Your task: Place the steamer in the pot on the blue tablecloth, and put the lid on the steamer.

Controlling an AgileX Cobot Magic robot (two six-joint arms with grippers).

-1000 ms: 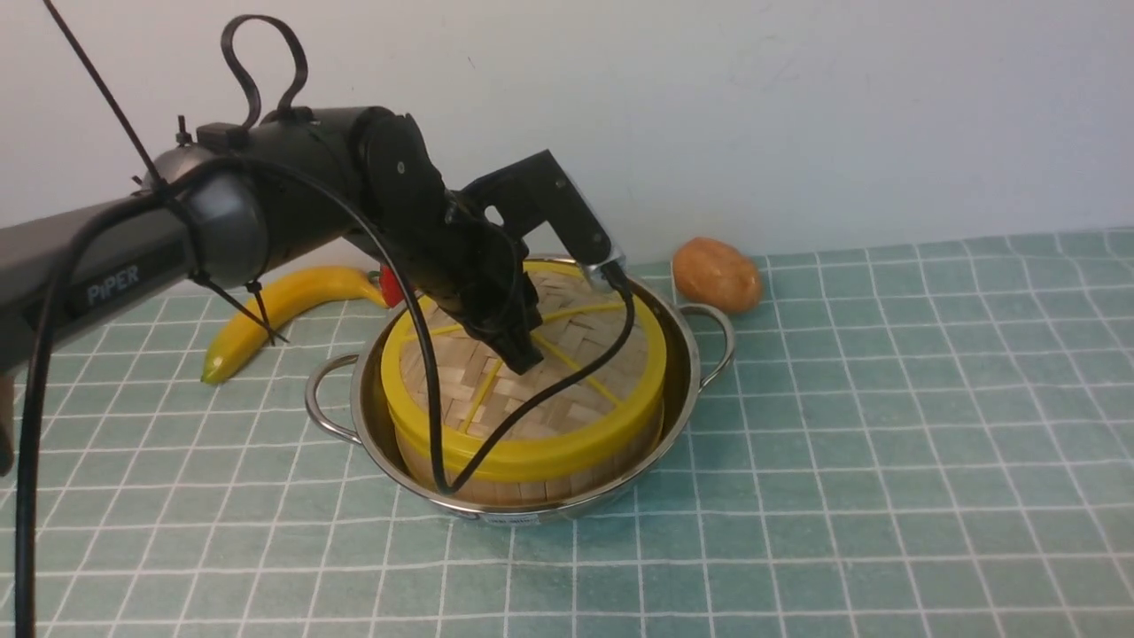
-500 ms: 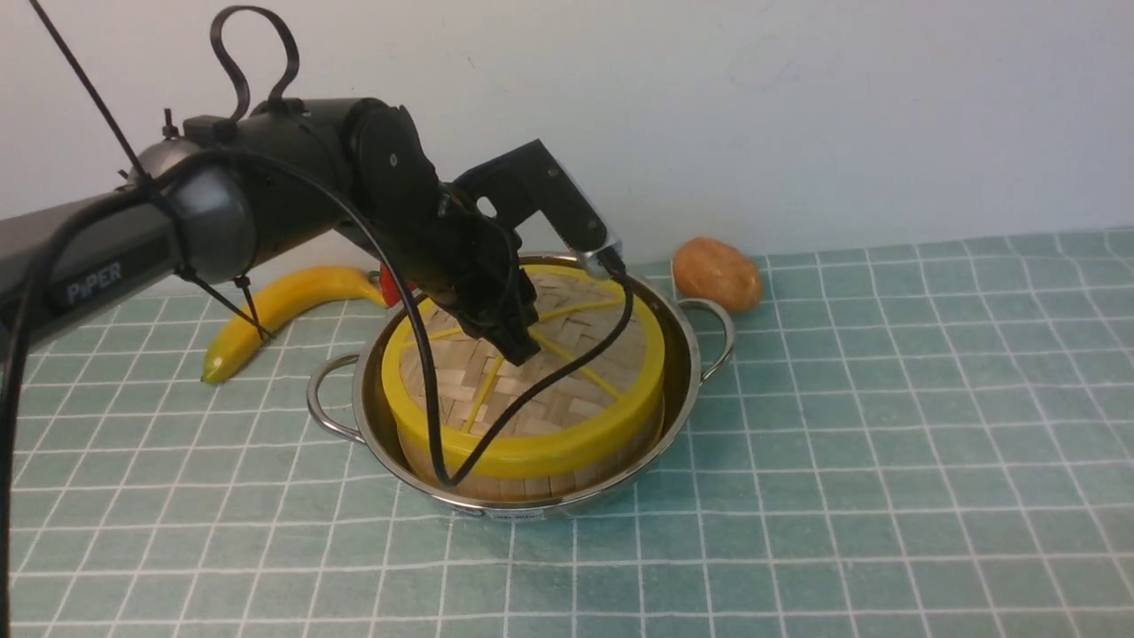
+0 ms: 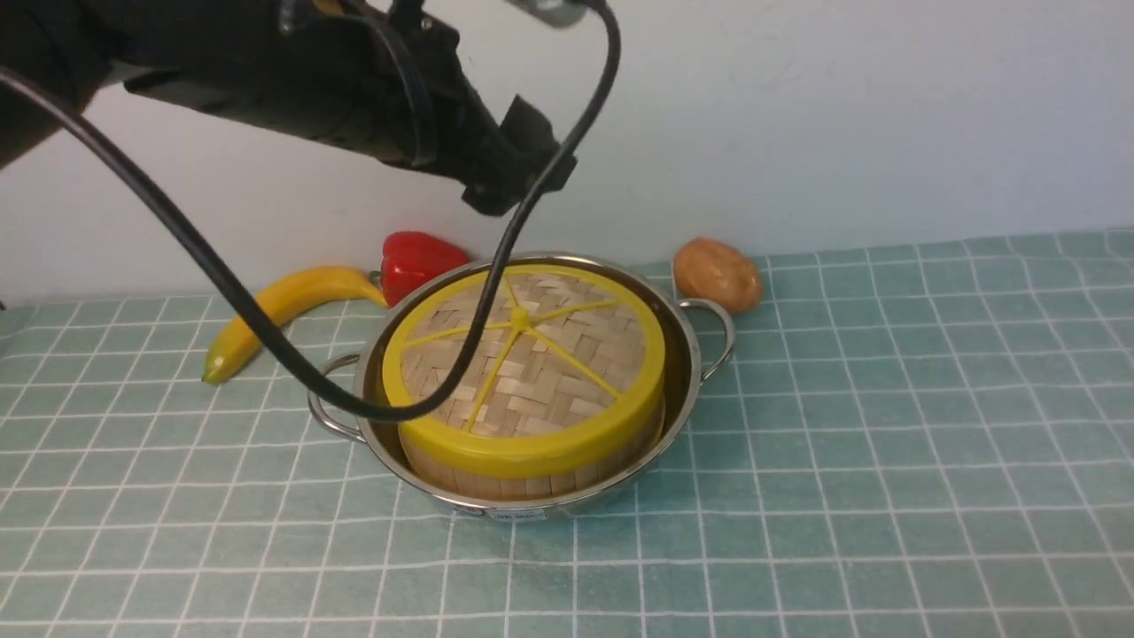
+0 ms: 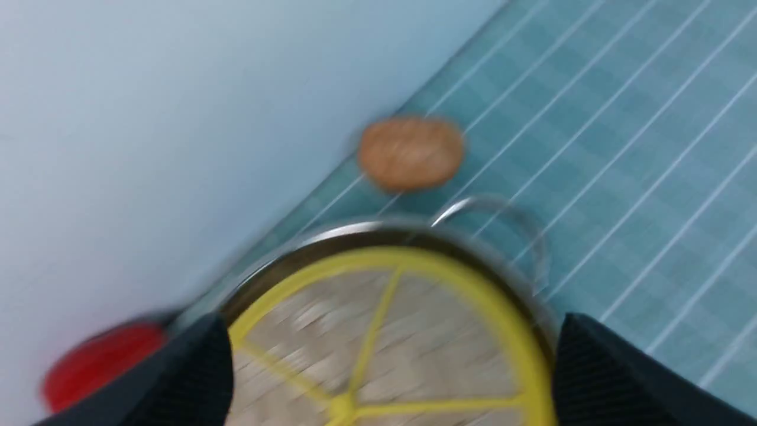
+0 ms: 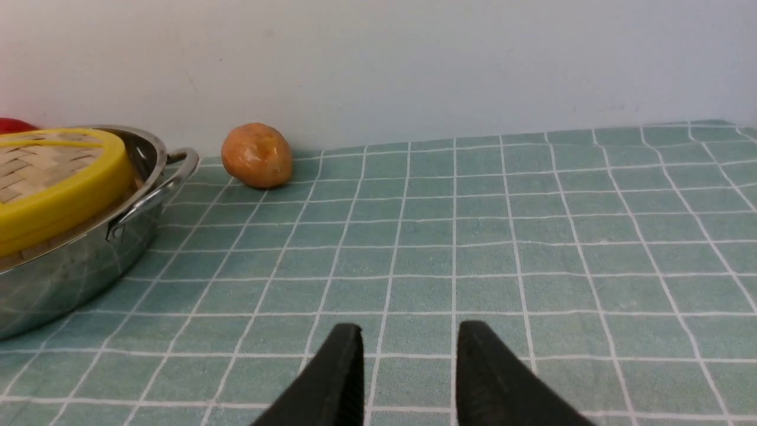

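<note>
Flat woven-bamboo lid with yellow spokes (image 3: 523,363) seated on slatted bamboo steamer (image 3: 532,478) inside shiny steel pot (image 3: 691,363); left gripper (image 4: 390,367) spread wide, empty, above; risk: dangling black cable (image 3: 266,337) snagging lid.

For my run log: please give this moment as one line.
lid: on steamer | steamer: in pot | left gripper: open, above lid | right gripper: empty

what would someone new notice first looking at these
The yellow-rimmed woven lid catches the eye first, sitting on the steamer inside the shiny pot at the centre of the blue tablecloth. Above it hangs the black left gripper, empty. Along the back wall lie a banana, a red pepper and a potato.
</note>
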